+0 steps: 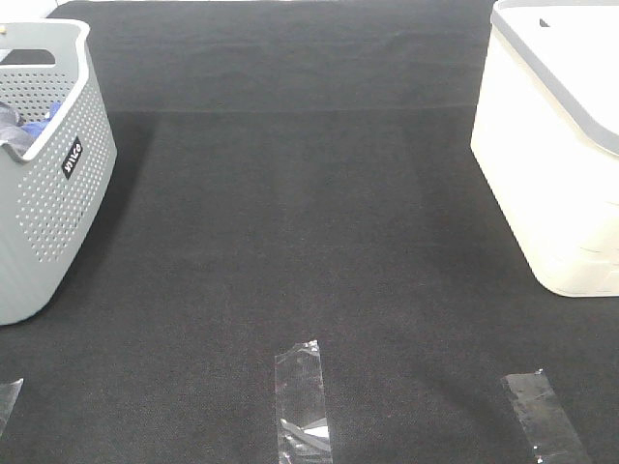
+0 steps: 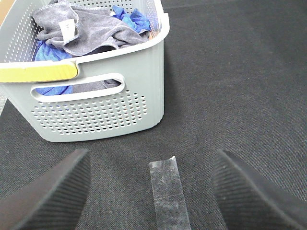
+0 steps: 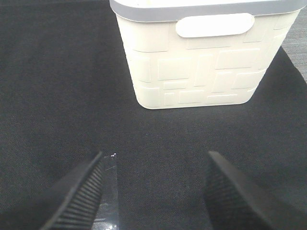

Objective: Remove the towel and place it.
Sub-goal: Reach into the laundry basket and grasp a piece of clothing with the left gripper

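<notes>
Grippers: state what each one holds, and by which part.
Nothing is held. The left gripper and the right gripper are both open and empty; the towel lies in the grey basket.

Terry cloth towel point(image 2: 84, 28), perforated plastic basket point(image 2: 120, 96), matt woven mat point(image 1: 309, 242)

Towel point(image 2: 96, 26): slate grey-blue terry cloth, crumpled in a loose heap inside the grey perforated basket point(image 2: 96, 112), w/ folds bunched approx. level with the rim. A small white tag point(image 2: 68, 28) faces up on it. It lies over and beside a bright blue cloth point(image 2: 132, 18). One fold dips behind the handle slot. Full length not visible.
</notes>
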Controlling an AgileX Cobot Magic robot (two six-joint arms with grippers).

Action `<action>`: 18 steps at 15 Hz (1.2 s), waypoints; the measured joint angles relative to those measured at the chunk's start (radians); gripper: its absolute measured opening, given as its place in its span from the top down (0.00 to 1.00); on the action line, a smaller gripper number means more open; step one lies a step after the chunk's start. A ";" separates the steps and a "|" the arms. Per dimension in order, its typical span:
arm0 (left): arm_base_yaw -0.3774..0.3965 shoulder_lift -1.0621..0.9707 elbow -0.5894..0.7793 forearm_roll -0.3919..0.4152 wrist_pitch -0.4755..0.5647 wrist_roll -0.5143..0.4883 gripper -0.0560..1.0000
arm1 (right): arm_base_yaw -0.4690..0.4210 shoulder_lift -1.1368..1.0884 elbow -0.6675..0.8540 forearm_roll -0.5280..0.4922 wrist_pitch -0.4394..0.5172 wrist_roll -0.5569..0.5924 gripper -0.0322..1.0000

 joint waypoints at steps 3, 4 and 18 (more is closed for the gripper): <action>0.000 0.000 0.000 0.000 0.000 0.000 0.30 | 0.000 0.000 0.000 0.000 0.000 0.000 0.41; 0.000 0.000 0.000 0.000 0.000 0.000 0.30 | 0.000 0.000 0.000 0.000 0.000 0.000 0.41; 0.000 0.000 0.000 0.000 0.000 0.000 0.30 | 0.000 0.000 0.000 0.000 0.000 0.000 0.41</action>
